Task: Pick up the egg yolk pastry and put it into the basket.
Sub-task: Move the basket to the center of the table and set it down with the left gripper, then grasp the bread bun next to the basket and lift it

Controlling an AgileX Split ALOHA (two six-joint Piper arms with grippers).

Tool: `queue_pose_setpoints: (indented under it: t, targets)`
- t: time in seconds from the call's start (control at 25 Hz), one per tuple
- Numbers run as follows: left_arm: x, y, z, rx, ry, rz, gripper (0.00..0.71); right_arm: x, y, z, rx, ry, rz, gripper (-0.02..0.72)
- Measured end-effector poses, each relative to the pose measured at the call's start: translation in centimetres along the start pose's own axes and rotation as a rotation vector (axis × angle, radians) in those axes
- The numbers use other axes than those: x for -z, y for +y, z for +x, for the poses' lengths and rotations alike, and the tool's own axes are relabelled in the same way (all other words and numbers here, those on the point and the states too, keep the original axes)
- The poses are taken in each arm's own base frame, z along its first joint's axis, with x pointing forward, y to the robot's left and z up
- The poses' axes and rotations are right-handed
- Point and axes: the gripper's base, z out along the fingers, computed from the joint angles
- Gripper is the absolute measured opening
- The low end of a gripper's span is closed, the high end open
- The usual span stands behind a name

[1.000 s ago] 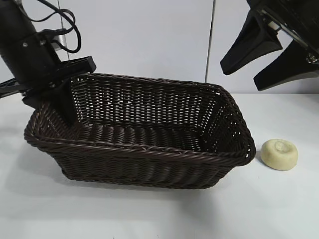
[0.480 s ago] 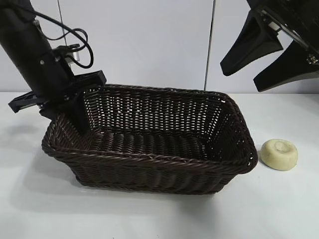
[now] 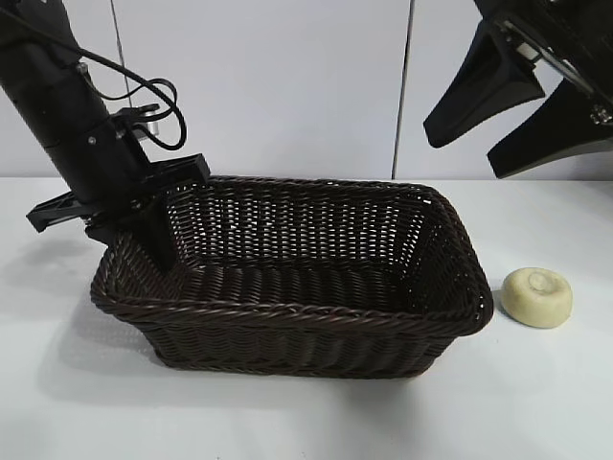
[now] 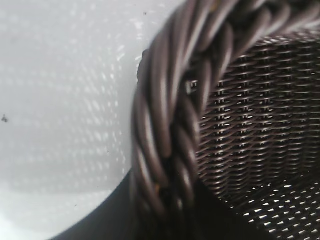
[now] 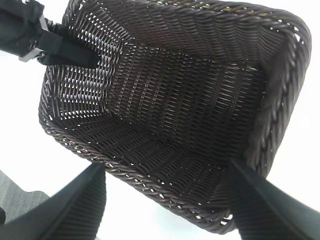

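The dark brown wicker basket (image 3: 287, 311) sits mid-table. My left gripper (image 3: 144, 235) is opening on the basket's left rim, with one finger inside the wall and one outside. The left wrist view shows the braided rim (image 4: 170, 125) close up between the jaws. The pale yellow egg yolk pastry (image 3: 537, 296) lies on the table just right of the basket, apart from it. My right gripper (image 3: 467, 149) hangs open and empty high above the basket's right end. The right wrist view looks down into the empty basket (image 5: 190, 100) and on the left gripper's finger (image 5: 70, 52). That view does not show the pastry.
The white table (image 3: 536, 402) runs all round the basket. A pale wall with a vertical seam (image 3: 402, 86) stands behind.
The left gripper has dragged the basket's left end to the right and turned it a little. The pastry and the right gripper have not moved.
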Motion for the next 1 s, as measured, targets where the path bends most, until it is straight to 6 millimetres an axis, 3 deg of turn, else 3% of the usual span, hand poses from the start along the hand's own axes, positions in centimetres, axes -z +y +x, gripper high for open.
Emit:
queue_pose_setpoints:
  t: [0.08, 0.16, 0.36, 0.6, 0.84, 1.0]
  targets:
    - [0.7, -0.3, -0.4, -0.023, 0.004, -0.006, 0.556, 0.0, 0.0, 0.0, 0.0, 0.001, -0.001, 0.498]
    - [1.8, -0.7, -0.9, -0.054, 0.02, -0.013, 0.582, 0.0, 0.0, 0.0, 0.0, 0.001, -0.001, 0.498]
    - [4.9, -1.8, -2.0, -0.129, 0.063, -0.043, 0.598, 0.0, 0.0, 0.1, 0.0, 0.006, -0.003, 0.498]
    - [7.7, -1.9, -3.6, -0.172, -0.016, -0.154, 0.598, 0.0, 0.0, 0.1, 0.0, 0.007, -0.004, 0.498]
    - [8.1, -0.5, -3.8, -0.196, -0.01, -0.286, 0.598, 0.0, 0.0, 0.1, 0.0, 0.007, -0.004, 0.498]
    - [9.1, 2.2, -4.2, -0.141, -0.022, -0.331, 0.598, 0.0, 0.0, 0.1, 0.001, 0.008, -0.003, 0.498]
